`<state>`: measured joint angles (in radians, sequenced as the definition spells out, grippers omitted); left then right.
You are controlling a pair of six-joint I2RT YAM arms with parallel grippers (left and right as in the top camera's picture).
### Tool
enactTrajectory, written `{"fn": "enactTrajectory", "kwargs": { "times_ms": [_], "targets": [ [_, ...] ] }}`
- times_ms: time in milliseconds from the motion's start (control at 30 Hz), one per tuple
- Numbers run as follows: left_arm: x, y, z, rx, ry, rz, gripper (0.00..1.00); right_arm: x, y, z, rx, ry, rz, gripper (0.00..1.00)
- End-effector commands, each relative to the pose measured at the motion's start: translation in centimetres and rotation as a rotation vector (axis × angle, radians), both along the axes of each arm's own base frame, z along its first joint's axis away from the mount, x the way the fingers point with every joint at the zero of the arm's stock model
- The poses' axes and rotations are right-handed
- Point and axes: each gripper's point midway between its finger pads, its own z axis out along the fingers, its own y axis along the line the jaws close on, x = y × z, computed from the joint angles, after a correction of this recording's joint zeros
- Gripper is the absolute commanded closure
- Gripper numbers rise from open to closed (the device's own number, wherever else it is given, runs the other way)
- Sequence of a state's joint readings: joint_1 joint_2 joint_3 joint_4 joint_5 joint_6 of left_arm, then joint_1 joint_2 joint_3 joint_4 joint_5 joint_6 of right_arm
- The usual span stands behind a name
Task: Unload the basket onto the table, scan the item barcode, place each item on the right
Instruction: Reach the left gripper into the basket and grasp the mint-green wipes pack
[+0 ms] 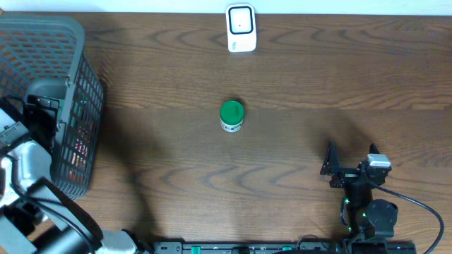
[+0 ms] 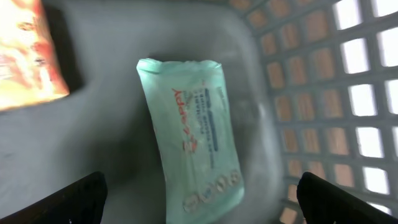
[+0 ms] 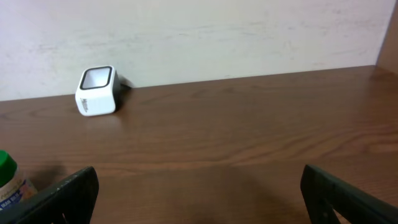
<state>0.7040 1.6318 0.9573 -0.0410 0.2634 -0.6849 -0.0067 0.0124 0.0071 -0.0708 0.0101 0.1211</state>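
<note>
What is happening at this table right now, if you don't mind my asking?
The left arm's fingers hang open over a pale green packet inside the grey basket, not gripping it. The right arm's fingers are open and empty near the front edge of the table. A green-lidded jar stands mid-table, and the white scanner sits at the far edge.
</note>
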Motion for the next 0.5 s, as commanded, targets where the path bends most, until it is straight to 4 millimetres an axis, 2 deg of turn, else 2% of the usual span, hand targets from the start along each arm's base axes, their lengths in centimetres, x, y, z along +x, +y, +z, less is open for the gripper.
{"fn": "enactTrajectory", "kwargs": {
  "times_ms": [0,167,467],
  "targets": [
    [0.7,-0.6,-2.6,-0.083,-0.004,-0.013,0.02,0.0,0.3,-0.1,-0.010,0.002,0.013,0.01],
    [1.3,-0.5,-4.1,-0.099,-0.006,-0.025,0.02,0.0,0.3,-0.1,-0.010,0.002,0.013,0.01],
    [1.5,-0.3,-5.2,-0.105,0.000,-0.025,0.02,0.0,0.3,-0.1,-0.010,0.002,0.013,0.01]
  ]
}}
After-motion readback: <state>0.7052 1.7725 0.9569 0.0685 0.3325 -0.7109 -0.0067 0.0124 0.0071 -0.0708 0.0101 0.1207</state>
